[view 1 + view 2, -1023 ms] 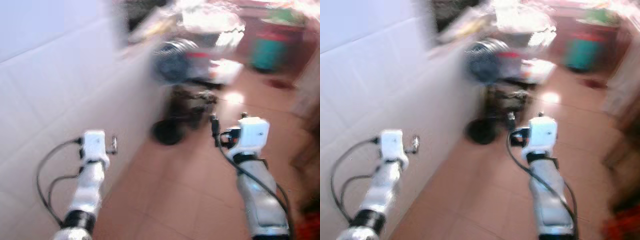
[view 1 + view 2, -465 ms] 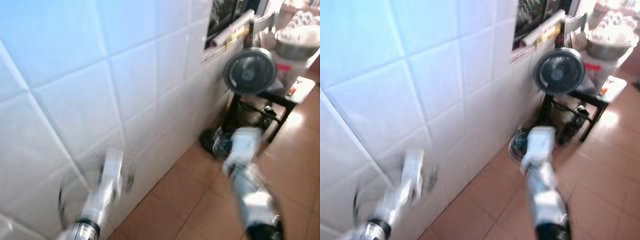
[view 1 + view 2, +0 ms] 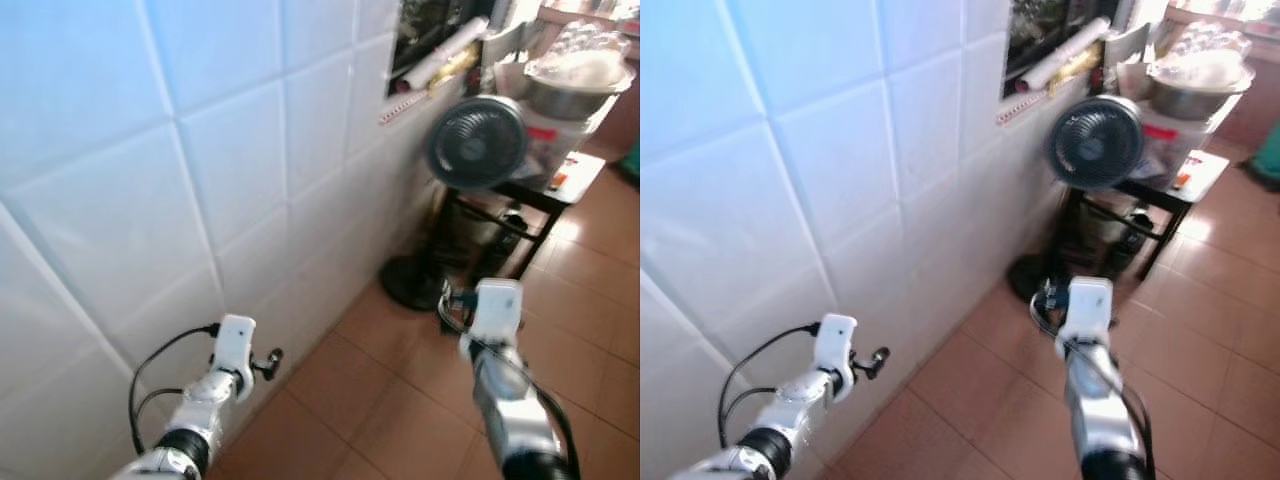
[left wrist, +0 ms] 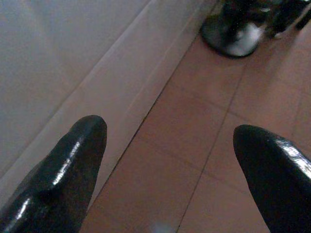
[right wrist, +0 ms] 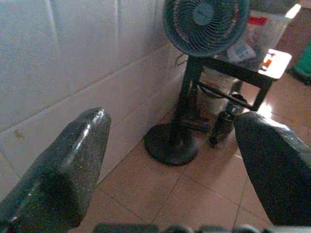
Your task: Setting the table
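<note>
Both our grippers wide open, nothing held: left gripper (image 4: 167, 141) by tiled wall (image 3: 200, 150), right gripper (image 5: 170, 141) over floor (image 3: 400, 400). Fan (image 3: 472, 142) + small table (image 3: 540, 195) well ahead. Can't see tableware clearly.

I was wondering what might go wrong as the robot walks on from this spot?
The left gripper, open and empty, is close to the tiled wall and might scrape it. Ahead, the standing fan and its round base sit on the floor beside a low black table; the right gripper, also open, could perhaps knock them.
</note>
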Controlling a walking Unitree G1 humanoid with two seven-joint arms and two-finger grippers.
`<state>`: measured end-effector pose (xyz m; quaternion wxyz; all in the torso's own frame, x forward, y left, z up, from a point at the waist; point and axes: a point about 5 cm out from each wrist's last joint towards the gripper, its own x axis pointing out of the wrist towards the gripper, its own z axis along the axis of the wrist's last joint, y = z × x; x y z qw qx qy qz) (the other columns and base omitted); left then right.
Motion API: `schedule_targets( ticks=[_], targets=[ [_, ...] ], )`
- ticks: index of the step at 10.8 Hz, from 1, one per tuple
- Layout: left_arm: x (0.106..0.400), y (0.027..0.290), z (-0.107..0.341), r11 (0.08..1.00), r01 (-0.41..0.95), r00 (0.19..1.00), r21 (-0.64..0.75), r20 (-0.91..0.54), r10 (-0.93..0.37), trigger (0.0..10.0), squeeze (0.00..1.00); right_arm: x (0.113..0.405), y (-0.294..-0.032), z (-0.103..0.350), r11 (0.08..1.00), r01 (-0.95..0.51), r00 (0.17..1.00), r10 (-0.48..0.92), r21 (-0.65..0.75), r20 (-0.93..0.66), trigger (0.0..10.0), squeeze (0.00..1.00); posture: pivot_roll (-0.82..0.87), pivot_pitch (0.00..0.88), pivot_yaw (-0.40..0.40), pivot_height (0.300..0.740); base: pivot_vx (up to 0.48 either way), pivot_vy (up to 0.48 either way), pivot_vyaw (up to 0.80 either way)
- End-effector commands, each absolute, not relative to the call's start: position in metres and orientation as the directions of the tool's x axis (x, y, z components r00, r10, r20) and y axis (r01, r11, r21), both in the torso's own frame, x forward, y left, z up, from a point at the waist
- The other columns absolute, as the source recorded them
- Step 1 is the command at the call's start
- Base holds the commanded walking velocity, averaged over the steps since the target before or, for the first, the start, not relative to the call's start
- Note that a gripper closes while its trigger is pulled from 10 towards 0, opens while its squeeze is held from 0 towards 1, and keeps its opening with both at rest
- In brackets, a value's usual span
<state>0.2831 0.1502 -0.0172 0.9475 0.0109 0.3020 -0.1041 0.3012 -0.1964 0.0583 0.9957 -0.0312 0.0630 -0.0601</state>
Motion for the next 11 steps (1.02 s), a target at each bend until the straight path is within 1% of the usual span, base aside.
schedule_targets(
  ticks=[1,4,6,7,8,11],
  targets=[
    [0.284,0.158,-0.017,0.979,0.201,0.790,-0.027,-0.587,-0.178,10.0,0.00,0.304,-0.187,0.056,0.994,0.094,0.986,-0.102,-0.060,-0.132,10.0,0.00,0.08,0.000,-0.007,0.740,0.000,0.000,0.00],
    [0.278,0.148,-0.024,0.939,0.341,0.726,0.034,-0.644,-0.241,10.0,0.00,0.305,-0.180,0.029,0.999,0.043,0.959,-0.044,-0.009,-0.279,10.0,0.00,0.08,0.000,-0.003,0.740,0.000,0.000,0.00],
    [0.273,0.152,-0.028,0.937,0.346,0.702,0.045,-0.676,-0.226,10.0,0.00,0.299,-0.178,0.011,1.000,0.026,0.925,-0.019,0.012,-0.380,10.0,0.00,0.07,0.000,-0.003,0.740,0.000,0.000,0.00],
    [0.267,0.155,-0.033,0.942,0.334,0.679,0.037,-0.702,-0.213,10.0,0.00,0.289,-0.177,-0.005,1.000,0.028,0.883,-0.020,0.010,-0.469,10.0,0.00,0.08,0.000,-0.003,0.740,0.000,0.000,-0.80],
    [0.264,0.157,-0.035,0.942,0.333,0.673,0.032,-0.708,-0.214,10.0,0.00,0.284,-0.176,-0.010,0.999,0.031,0.869,-0.017,0.021,-0.495,10.0,0.00,0.08,0.000,-0.002,0.740,0.000,0.000,-0.80],
    [0.257,0.159,-0.041,0.944,0.330,0.652,0.022,-0.728,-0.211,10.0,0.00,0.279,-0.175,-0.017,0.997,0.048,0.847,-0.006,0.066,-0.531,10.0,0.00,0.06,0.000,0.004,0.740,0.000,-0.393,-0.80]
  ],
)
